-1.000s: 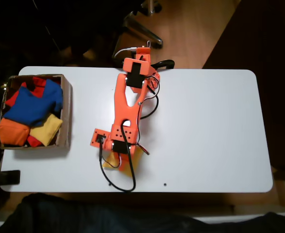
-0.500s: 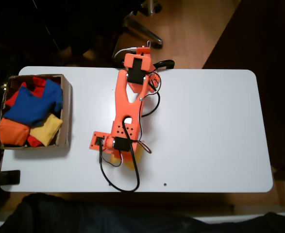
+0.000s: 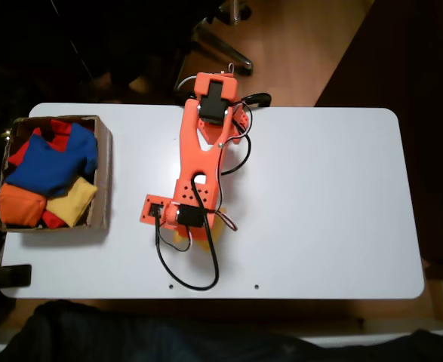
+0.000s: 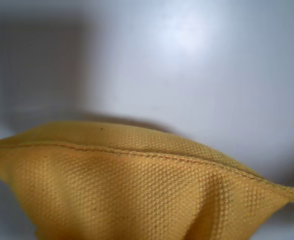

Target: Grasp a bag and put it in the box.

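Mustard-yellow woven cloth of the square beanbag [image 4: 136, 195] is seen close up in the wrist view, a white bench [image 3: 334, 204] behind it. In the fixed view the bag is largely covered by the orange arm's hand [image 3: 195, 237], well apart from the low brown cardboard box [image 3: 103, 177] of coloured beanbags; the hand is clamped on it.

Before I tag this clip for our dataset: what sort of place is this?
Probably a home or office room used as a hobby robot bench: a white table on wood flooring, a chair base behind it, and a cardboard box of beanbags.
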